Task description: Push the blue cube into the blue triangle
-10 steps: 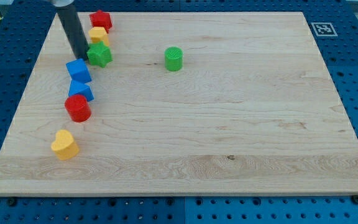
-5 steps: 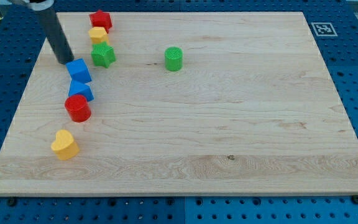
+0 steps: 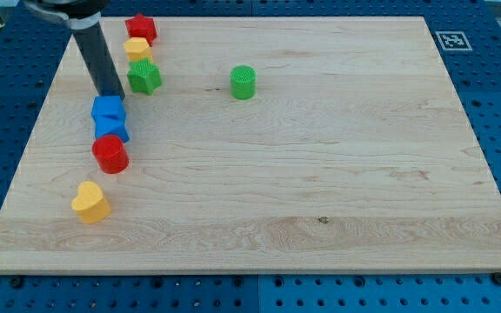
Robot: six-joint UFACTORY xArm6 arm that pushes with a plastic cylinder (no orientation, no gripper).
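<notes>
Fingers absent on this rig; my tip touches blue cube from the view's top. Cube pressed against blue triangle near the counter's left, red cylinder below. Best kept centred, pushing slow and straight downward.

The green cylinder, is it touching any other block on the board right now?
No, the green cylinder stands alone on the board, well to the view's right of the green star.
</notes>
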